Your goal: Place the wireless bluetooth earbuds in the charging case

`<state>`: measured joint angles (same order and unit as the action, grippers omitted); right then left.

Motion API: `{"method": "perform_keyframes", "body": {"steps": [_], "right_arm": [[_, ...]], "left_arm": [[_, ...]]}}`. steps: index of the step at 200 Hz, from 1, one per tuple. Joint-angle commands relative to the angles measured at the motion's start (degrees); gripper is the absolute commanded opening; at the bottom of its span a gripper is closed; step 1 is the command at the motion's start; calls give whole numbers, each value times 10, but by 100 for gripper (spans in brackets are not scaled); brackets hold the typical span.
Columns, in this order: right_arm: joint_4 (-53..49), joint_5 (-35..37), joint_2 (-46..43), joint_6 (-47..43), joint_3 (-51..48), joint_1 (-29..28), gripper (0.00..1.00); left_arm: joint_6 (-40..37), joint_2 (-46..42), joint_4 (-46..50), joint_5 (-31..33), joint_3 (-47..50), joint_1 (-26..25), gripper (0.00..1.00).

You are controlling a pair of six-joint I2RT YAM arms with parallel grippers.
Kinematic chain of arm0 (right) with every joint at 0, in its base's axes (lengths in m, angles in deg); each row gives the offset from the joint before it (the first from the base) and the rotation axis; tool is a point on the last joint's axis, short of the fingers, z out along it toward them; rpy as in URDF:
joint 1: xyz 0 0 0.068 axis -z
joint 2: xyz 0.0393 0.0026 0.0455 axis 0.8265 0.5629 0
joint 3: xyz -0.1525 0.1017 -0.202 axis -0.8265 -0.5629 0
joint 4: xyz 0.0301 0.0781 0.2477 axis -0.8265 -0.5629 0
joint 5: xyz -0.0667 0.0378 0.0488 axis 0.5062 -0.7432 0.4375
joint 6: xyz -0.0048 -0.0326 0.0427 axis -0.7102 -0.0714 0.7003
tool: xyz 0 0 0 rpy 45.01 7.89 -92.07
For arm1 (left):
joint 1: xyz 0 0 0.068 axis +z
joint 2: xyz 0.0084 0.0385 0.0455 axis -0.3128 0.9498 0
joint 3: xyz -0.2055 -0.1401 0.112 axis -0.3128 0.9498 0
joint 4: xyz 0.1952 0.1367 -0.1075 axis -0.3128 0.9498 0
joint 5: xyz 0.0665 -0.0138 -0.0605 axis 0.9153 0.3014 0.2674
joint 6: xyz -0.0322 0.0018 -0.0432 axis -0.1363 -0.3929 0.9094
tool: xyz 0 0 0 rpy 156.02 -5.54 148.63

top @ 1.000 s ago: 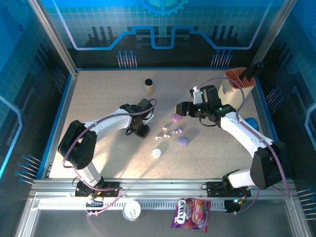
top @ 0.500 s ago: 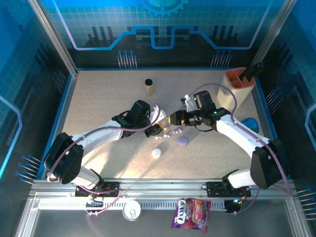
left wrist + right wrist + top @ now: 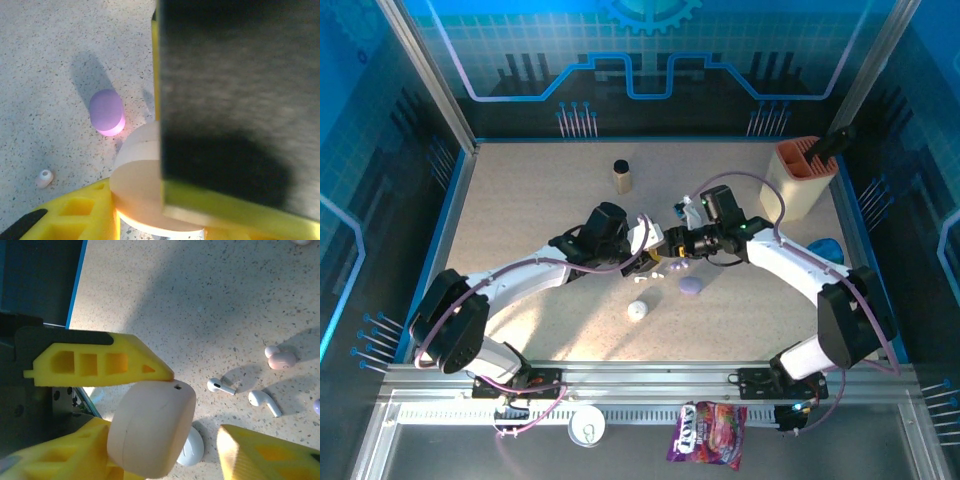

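Two arms: my left gripper (image 3: 650, 254) and my right gripper (image 3: 672, 243) meet nose to nose mid-frame in the top view, above the table (image 3: 200, 290).
Left jaws: clamped on the charging case (image 3: 150, 427), a pale cream pebble held up off the table. Its lid looks closed.
Right jaws: apart, no grip. One of my right fingers (image 3: 265, 452) sits at the lower right of the right wrist view, clear of the case, with table showing in the gap.
Case vs right jaws: the case lies low and left of centre in the right wrist view, so it is off to one side of my right gap, not centred in it.
Case axis: tilted, running lower left to upper right in that view.
Earbuds: loose on the table. Two white stemmed earbuds (image 3: 220, 386) lie just beside each other right of the case in the right wrist view. A pink bud (image 3: 281, 360) lies further to the upper right. I see none in the case.
Other items: a purple case (image 3: 106, 111) and a white puck (image 3: 637, 310) lie near the buds, not the target.
Nearer arm: right, in my judgement. The left is busy holding, and the buds lie on the right gripper's side.
Next move (my read): lid first. My right jaws need to shift towards the lower left of their own view to straddle the case.
Risk: the pebble is smooth and could twist in my left grip.
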<state>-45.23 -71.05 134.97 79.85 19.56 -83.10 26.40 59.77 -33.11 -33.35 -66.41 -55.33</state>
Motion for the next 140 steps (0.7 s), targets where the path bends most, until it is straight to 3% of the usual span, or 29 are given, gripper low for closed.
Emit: {"method": "perform_keyframes", "body": {"steps": [1, 43, 63, 91, 116, 124, 140], "right_arm": [[3, -8, 10, 7, 14, -4, 50], [2, -13, -1, 13, 16, -3, 26], [11, -24, -13, 24, 13, 1, 20], [68, -70, -40, 74, -8, 19, 18], [239, -155, -66, 204, -59, 46, 18], [289, -170, -73, 243, -78, 51, 18], [379, -192, -83, 314, -97, 57, 17]], "left_arm": [[-15, -12, -13, -20, 7, -6, 29], [-24, -24, -24, -14, 28, -7, 31], [-31, -35, -60, -27, 54, -6, 40], [8, -70, -247, -50, 142, 4, 64], [90, -97, -447, -52, 220, 25, 94], [121, -102, -503, -60, 241, 35, 99], [166, -103, -585, -78, 268, 50, 99]]}}
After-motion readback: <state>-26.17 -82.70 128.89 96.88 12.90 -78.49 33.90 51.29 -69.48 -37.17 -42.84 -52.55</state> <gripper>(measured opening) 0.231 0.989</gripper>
